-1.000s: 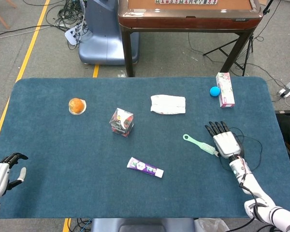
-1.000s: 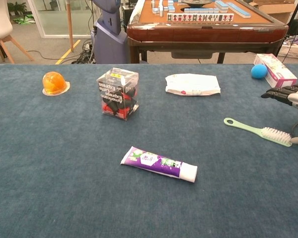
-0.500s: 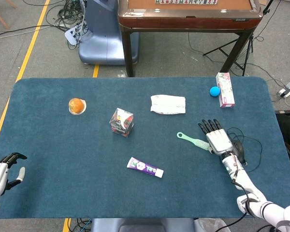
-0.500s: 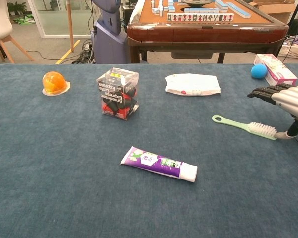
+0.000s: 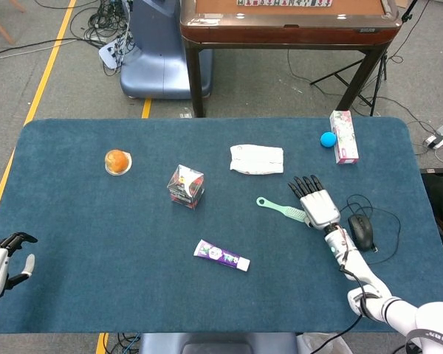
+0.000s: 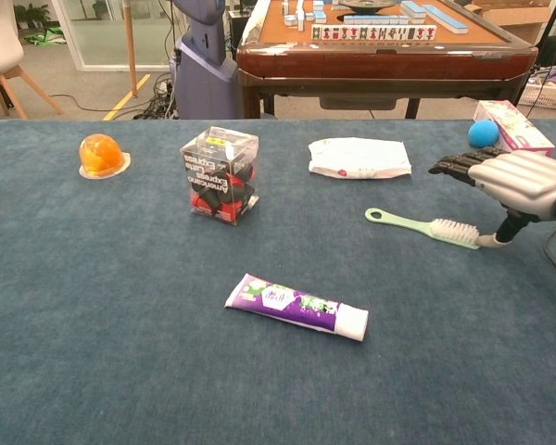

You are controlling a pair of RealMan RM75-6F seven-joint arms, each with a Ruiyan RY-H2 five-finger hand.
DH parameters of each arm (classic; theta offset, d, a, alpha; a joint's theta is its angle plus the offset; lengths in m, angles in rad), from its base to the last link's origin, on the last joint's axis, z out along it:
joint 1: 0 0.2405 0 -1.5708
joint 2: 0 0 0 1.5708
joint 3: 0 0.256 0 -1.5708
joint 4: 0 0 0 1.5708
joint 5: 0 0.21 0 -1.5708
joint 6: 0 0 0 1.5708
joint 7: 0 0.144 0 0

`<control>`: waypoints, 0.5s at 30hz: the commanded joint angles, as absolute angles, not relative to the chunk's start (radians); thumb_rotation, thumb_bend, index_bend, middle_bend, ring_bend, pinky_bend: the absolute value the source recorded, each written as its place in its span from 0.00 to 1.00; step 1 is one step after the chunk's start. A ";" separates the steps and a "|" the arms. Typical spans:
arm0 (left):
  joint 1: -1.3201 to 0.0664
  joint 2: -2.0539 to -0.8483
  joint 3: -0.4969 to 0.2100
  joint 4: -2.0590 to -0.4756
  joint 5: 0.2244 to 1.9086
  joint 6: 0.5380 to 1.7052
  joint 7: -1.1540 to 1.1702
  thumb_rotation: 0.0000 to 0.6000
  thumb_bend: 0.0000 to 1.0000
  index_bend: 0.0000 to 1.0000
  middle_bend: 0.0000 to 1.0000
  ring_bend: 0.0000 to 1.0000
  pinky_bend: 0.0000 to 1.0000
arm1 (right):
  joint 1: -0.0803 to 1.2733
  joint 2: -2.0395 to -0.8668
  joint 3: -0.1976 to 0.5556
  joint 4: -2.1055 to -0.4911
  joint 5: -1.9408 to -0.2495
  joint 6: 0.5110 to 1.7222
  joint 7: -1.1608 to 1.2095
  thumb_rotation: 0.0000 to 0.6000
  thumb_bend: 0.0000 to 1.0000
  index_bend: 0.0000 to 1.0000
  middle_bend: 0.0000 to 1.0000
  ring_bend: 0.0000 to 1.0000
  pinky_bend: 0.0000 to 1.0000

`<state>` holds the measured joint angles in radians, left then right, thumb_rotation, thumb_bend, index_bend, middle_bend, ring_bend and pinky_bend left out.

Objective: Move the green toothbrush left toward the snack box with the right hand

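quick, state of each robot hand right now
Left robot hand: open, holding nothing.
Right robot hand: open, fingers extended, a digit pressing the bristle end of the green toothbrush.

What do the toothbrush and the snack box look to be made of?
Green toothbrush: seems to be matte plastic, with a moulded pale-green handle, a loop end and white bristles. Snack box: likely clear rigid plastic, since its glossy see-through walls show dark and red contents and a printed label.

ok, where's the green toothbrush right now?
In the head view the green toothbrush lies right of centre on the table, below the white packet, with the right hand at its bristle end and the snack box off to its left.
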<state>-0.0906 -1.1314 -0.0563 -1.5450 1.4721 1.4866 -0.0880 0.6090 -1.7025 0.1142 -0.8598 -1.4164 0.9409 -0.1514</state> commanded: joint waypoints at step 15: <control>-0.082 -1.121 -0.071 -1.549 1.441 1.491 -0.078 1.00 0.44 0.39 0.35 0.41 0.63 | 0.718 -1.824 0.145 -0.721 -1.417 0.899 -0.143 1.00 0.00 0.01 0.00 0.00 0.00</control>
